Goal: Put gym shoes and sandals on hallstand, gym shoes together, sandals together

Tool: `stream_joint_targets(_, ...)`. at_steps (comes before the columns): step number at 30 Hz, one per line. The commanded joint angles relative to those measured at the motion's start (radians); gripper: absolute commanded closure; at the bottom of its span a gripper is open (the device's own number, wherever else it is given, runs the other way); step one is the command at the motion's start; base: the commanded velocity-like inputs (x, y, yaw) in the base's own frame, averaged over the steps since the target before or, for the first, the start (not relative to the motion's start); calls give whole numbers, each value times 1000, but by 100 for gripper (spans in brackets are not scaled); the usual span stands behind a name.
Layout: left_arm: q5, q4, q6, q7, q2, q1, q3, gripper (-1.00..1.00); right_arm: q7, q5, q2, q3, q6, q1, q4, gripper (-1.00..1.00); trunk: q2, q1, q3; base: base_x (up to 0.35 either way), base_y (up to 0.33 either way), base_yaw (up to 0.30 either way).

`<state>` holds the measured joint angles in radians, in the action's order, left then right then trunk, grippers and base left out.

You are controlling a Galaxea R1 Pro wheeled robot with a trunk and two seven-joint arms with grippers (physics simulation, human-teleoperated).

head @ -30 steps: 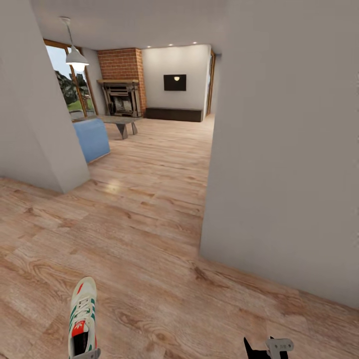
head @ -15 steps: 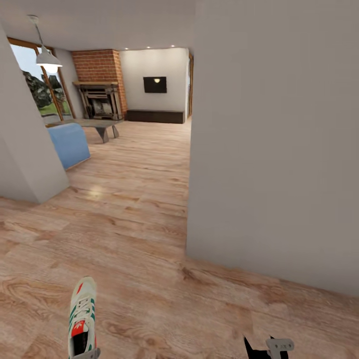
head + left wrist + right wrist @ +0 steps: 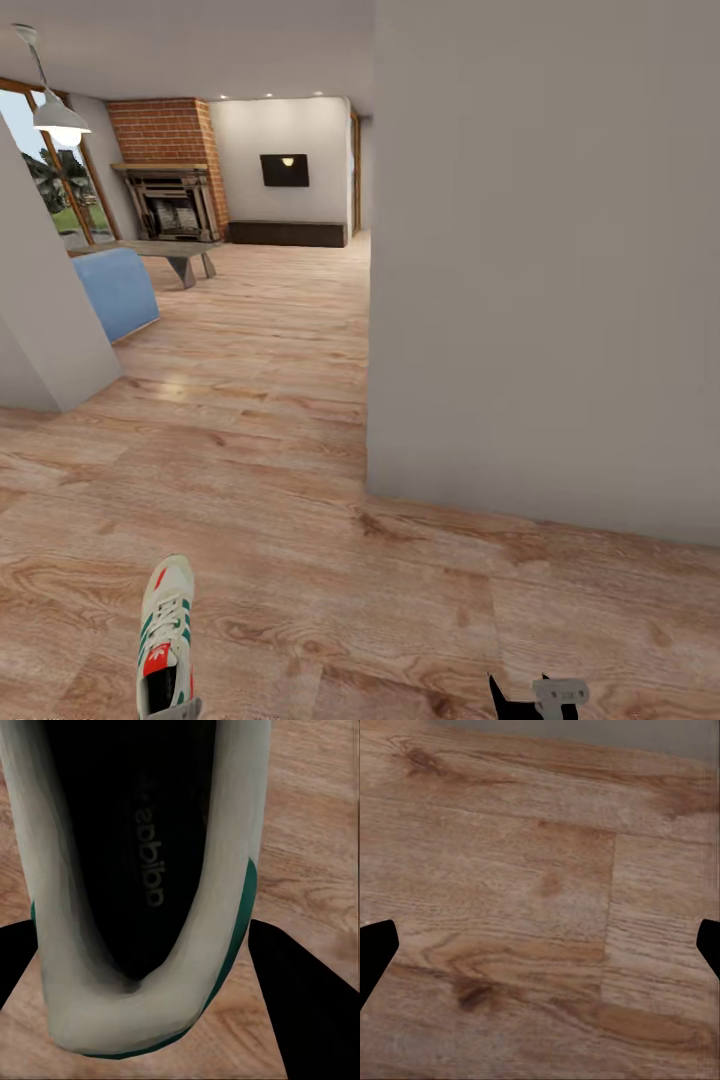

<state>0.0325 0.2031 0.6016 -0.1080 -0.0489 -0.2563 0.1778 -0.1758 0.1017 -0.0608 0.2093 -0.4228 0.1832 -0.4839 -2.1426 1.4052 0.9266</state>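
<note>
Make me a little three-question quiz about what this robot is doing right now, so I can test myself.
1. True or false: the left gripper has a gym shoe between its fingers.
2. The right gripper is: A) shut on a sandal, B) open over bare corridor floor, C) resting on a shelf.
3. Fill in: ahead in the head view, the far room has a brick ____ beside a dark wall panel.

Key
1. True: the left wrist view looks into the shoe's heel opening, with a dark finger on each side.
2. B
3. fireplace
</note>
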Motion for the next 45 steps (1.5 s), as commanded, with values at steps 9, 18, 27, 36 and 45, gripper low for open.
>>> stream_joint_targets(9, 3, -1, 3, -4, 0, 0, -3, 100, -6, 10, 1, 9, -4, 1, 1, -100, 0, -1, 1, -325, 29, -257)
stream_joint_targets(18, 3, 0, 3, -4, 0, -1, -3, 100, -6, 10, 1, 9, -4, 1, 1, -100, 0, -1, 1, -335, 1, -265)
stream_joint_targets(27, 4, 3, 3, -4, 0, 0, -3, 100, -6, 10, 1, 9, -4, 1, 1, -100, 0, -1, 1, -168, 0, -265)
stream_joint_targets(36, 3, 8, 3, -4, 0, -1, -3, 100, -6, 10, 1, 9, -4, 1, 1, -100, 0, -1, 1, -5, -33, -265)
stream_joint_targets(45, 3, 9, 3, -4, 0, -1, -3, 100, -6, 10, 2, 9, -4, 1, 1, -100, 0, -1, 1, 0, -244, -265)
